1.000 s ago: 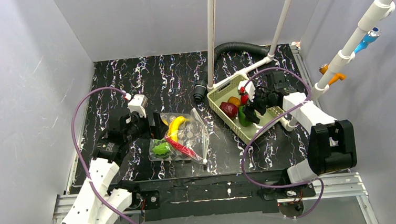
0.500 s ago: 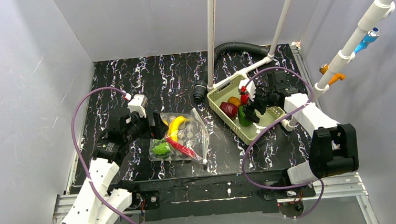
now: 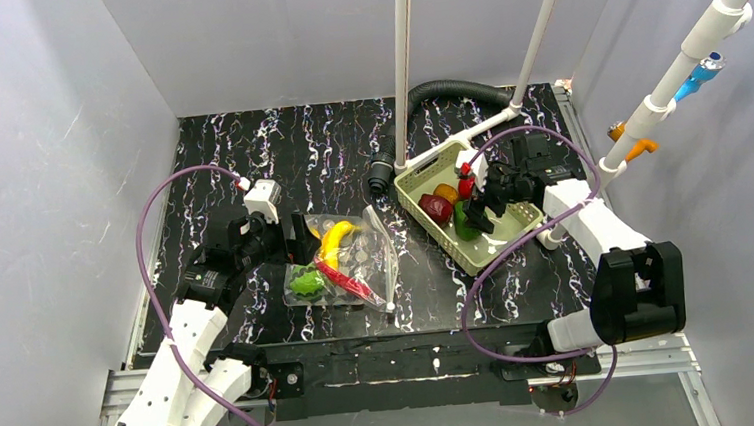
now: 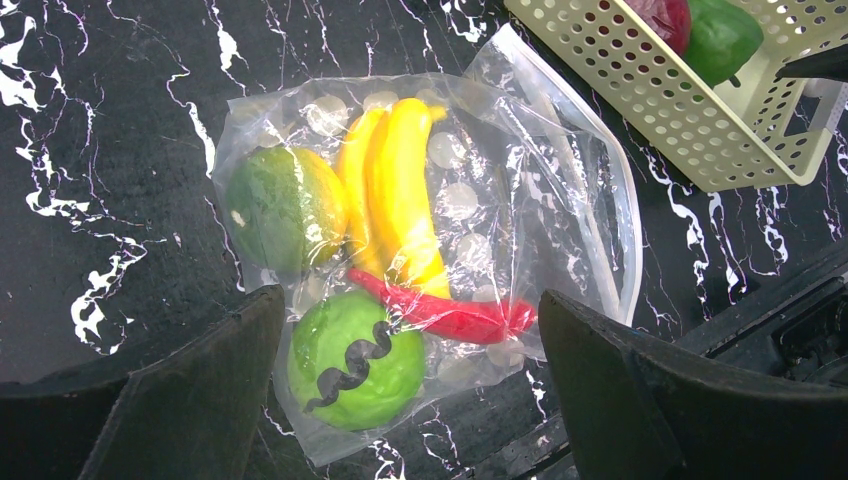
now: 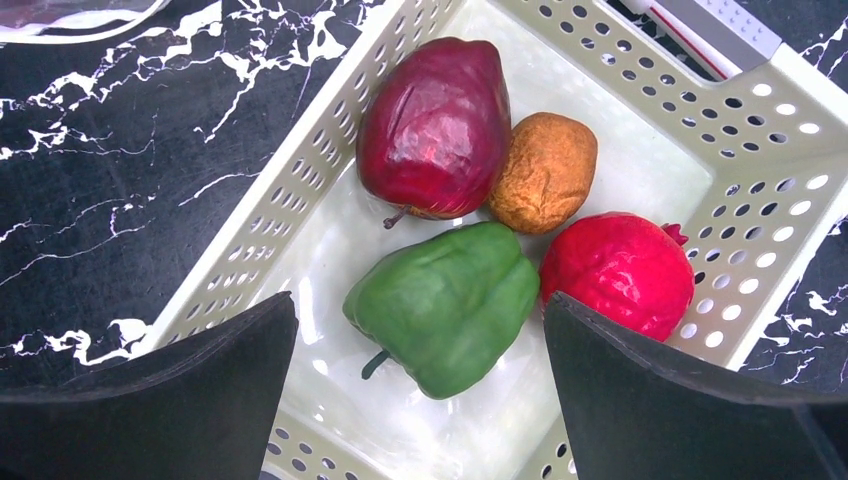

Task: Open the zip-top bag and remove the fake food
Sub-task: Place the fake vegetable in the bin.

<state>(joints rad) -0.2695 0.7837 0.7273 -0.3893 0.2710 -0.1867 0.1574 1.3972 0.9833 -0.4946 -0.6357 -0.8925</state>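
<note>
The zip-top bag (image 3: 344,260) (image 4: 520,170) lies flat on the black marbled table, clear with white dots. Inside it lies fake food: a yellow banana (image 4: 400,200), a red chili (image 4: 455,318), a bright green round piece (image 4: 355,360) and a green-yellow fruit (image 4: 285,205). My left gripper (image 3: 298,241) (image 4: 410,305) hovers open over the bag's left end, touching nothing. My right gripper (image 3: 475,211) (image 5: 420,305) is open above the pale green basket (image 3: 419,178) (image 5: 300,190). That basket holds a dark red fruit (image 5: 435,125), a green pepper (image 5: 450,305), a brown piece (image 5: 545,170) and a red pomegranate (image 5: 620,270).
A black corrugated hose (image 3: 450,90) curls behind the basket, and white pipes (image 3: 404,71) rise from the table near it. Grey walls enclose the left, back and right sides. A metal rail (image 3: 404,366) runs along the near edge.
The right arm's elbow has swung slightly toward the near edge while its gripper stays over the basket. The left arm and the bag have not moved.
</note>
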